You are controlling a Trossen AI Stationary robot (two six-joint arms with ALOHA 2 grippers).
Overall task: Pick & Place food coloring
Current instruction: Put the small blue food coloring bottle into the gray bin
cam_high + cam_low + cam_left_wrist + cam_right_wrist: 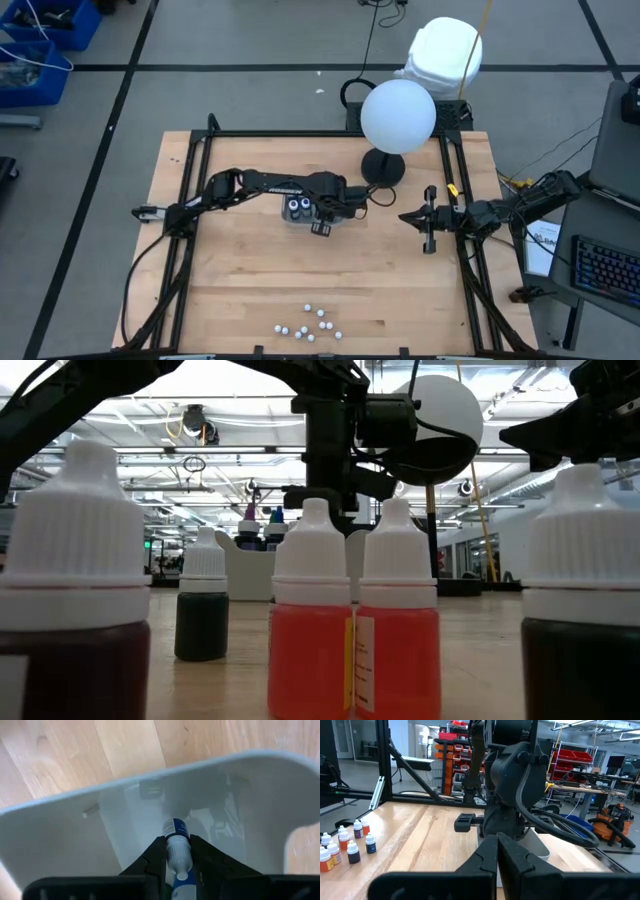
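Left hand (177, 852) gripping bottle (177, 845), over tray (60, 835)

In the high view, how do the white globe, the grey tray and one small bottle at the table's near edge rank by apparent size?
1. White globe, largest, though it stands closer to the camera.
2. Grey tray, partly hidden under the left hand.
3. Small bottle, far smallest.

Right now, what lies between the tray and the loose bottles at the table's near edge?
Bare wood, in the high view: nothing lies between the tray and the bottles.
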